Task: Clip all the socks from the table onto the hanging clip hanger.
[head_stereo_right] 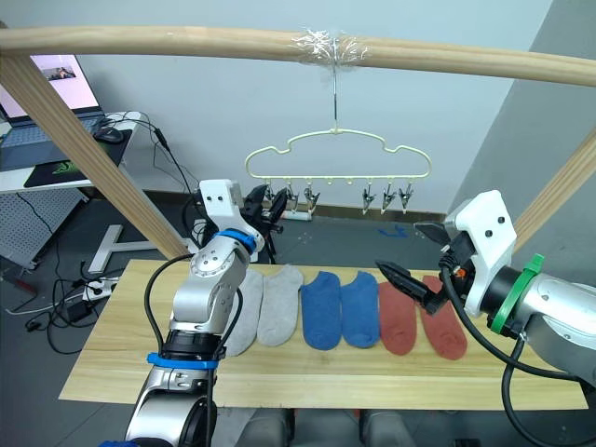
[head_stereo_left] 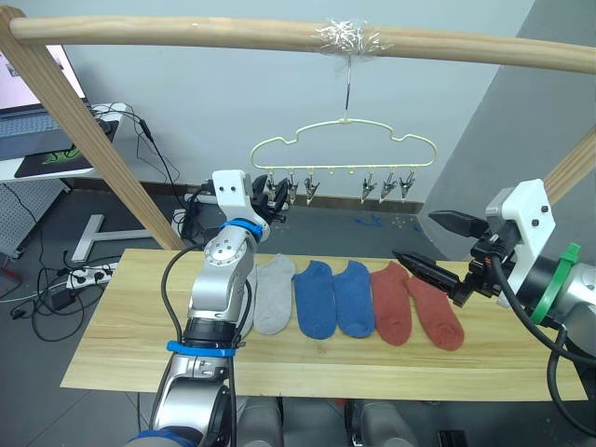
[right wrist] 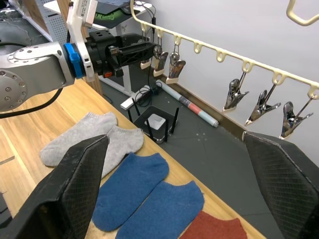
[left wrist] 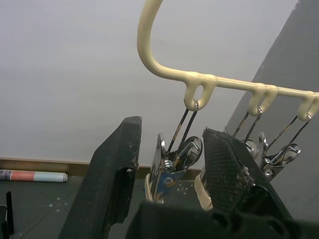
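A light wood table [head_stereo_left: 130,326] runs across the foreground under a frame of round pale wooden poles [head_stereo_left: 279,35], with a grey wall behind and a desk with a laptop [head_stereo_right: 51,88] off to the robot's left. Six socks lie flat in a row along the table's far half, toes toward the near edge: two grey socks [head_stereo_left: 274,293] at the robot's left, the leftmost partly hidden behind the left arm, two blue socks [head_stereo_left: 332,296] in the middle, and two rust red socks [head_stereo_left: 414,305] at the right, neighbours touching or nearly so. The right gripper [head_stereo_left: 436,246] hovers above the right end of the row, over the red pair, its two black fingers spread wide and holding nothing. Farther back, the left gripper [left wrist: 169,169] is raised off the table to the clip hanger [head_stereo_left: 343,142], which hangs by its hook from the top pole. Its fingers stand narrowly apart on either side of the leftmost metal clip [left wrist: 172,164], one on each flank; whether they press it cannot be told. The other clips [right wrist: 259,107] hang bare along the bar.
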Action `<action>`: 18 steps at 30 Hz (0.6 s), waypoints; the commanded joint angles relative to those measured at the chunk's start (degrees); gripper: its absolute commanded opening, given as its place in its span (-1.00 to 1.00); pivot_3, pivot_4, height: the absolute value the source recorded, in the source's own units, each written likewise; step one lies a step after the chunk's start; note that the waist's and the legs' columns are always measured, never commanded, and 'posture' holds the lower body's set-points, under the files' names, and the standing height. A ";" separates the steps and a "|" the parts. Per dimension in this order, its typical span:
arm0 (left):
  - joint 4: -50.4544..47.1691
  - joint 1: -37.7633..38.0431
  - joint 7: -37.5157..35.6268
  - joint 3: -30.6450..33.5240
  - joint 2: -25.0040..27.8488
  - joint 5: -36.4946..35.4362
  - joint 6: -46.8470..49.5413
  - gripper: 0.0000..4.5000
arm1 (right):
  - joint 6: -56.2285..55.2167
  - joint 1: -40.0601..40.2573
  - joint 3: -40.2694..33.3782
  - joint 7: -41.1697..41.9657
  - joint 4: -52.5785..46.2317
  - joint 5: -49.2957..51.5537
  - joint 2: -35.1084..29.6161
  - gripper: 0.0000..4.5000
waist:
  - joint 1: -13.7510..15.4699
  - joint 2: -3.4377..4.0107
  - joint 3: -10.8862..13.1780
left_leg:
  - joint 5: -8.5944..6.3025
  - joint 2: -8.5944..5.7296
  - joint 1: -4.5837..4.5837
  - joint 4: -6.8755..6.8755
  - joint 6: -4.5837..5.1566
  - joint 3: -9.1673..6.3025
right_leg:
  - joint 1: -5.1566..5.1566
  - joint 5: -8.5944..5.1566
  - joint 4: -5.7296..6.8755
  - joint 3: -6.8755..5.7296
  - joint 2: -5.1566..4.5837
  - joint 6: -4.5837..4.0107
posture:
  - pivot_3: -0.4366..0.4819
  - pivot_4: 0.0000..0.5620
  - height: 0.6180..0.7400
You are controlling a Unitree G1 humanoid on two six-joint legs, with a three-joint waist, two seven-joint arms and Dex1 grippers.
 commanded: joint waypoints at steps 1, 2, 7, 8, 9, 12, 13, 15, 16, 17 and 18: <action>-1.27 -1.24 -0.13 0.38 -0.31 -0.31 -1.14 -0.03 | -2.20 0.31 -1.41 -0.80 -1.66 1.22 -1.04 1.00 | -0.05 -0.01 0.05 | 0.00 0.00 0.00 0.00 0.00 0.00 | 0.00 0.00 0.00 0.00 0.00 0.00 | -0.11 -0.22 1.00; -1.24 -1.28 -0.12 0.49 -0.45 -0.47 -1.30 -0.03 | -2.39 0.48 -1.43 -1.03 -1.70 1.39 -1.16 1.00 | -0.07 -0.02 0.07 | 0.00 0.00 0.00 0.00 0.00 0.00 | 0.00 0.00 0.00 0.00 0.00 0.01 | -0.12 -0.22 1.00; -1.12 -1.55 0.13 0.60 -0.66 -0.52 -1.54 -0.41 | -3.20 1.23 -1.51 -1.66 -1.86 1.91 -1.72 1.00 | -0.09 -0.04 0.12 | 0.00 0.00 -0.01 -0.01 0.00 0.00 | 0.00 0.00 -0.02 0.00 0.00 0.01 | -0.12 -0.22 1.00; -1.10 -1.58 0.17 0.63 -0.70 -0.53 -1.55 -0.54 | -3.37 1.39 -1.52 -1.77 -1.88 2.01 -1.84 1.00 | -0.09 -0.04 0.13 | 0.00 0.00 -0.01 -0.01 0.00 0.00 | -0.01 0.00 -0.02 0.00 0.00 0.01 | -0.12 -0.22 1.00; -1.08 -1.59 0.15 0.63 -0.68 -0.50 -1.59 -0.68 | -3.56 1.62 -1.58 -1.87 -1.93 2.13 -1.96 1.00 | -0.09 -0.05 0.13 | 0.00 0.00 -0.01 -0.01 0.00 0.00 | -0.01 -0.01 -0.02 0.00 0.00 0.01 | -0.12 -0.22 1.00; -0.79 -1.79 0.11 0.74 -0.57 -0.41 -1.72 -0.91 | -4.06 1.80 -1.30 -2.26 -1.88 2.44 -2.23 1.00 | -0.13 -0.05 0.16 | 0.00 0.00 -0.01 -0.01 0.00 0.01 | -0.01 -0.01 -0.03 0.01 0.00 0.01 | -0.12 -0.22 1.00; -0.80 -1.86 0.19 0.75 -0.59 -0.36 -1.65 -0.94 | -4.18 1.92 -1.26 -2.34 -1.79 2.51 -2.25 1.00 | -0.13 -0.05 0.16 | 0.00 0.00 -0.01 -0.01 0.00 0.00 | -0.01 -0.01 -0.03 0.00 0.00 0.02 | -0.12 -0.22 1.00; -1.03 -1.98 -0.06 0.67 -0.60 -0.60 -0.77 -0.94 | -3.82 2.53 -0.91 -2.33 -1.32 2.09 -2.58 1.00 | -0.13 -0.06 0.18 | 0.00 0.00 -0.02 -0.01 0.00 0.00 | -0.01 -0.01 -0.03 0.00 0.00 0.02 | -0.11 -0.22 1.00; -1.10 -2.04 -0.09 0.62 -0.61 -0.57 -0.52 -0.94 | -3.56 2.84 -0.68 -2.26 -1.04 1.77 -2.84 1.00 | -0.12 -0.06 0.18 | 0.00 0.00 -0.02 -0.01 0.00 0.00 | -0.01 -0.01 -0.03 0.00 0.00 0.02 | -0.10 -0.22 1.00; -1.30 -2.14 -0.17 0.73 -0.52 -0.73 -0.06 -0.94 | -1.77 3.44 1.17 -1.95 0.27 -0.44 -4.04 1.00 | -0.12 -0.06 0.18 | 0.00 0.00 -0.03 -0.01 0.00 0.00 | -0.01 -0.01 -0.04 0.01 0.00 0.02 | -0.10 -0.22 1.00; -1.50 -2.23 -0.17 0.81 -0.46 -0.80 0.23 -0.94 | -0.09 4.02 2.87 -1.65 1.62 -2.70 -5.34 1.00 | -0.12 -0.06 0.18 | 0.00 0.00 -0.03 -0.01 0.00 0.01 | -0.01 -0.01 -0.05 0.01 0.00 0.02 | -0.09 -0.22 1.00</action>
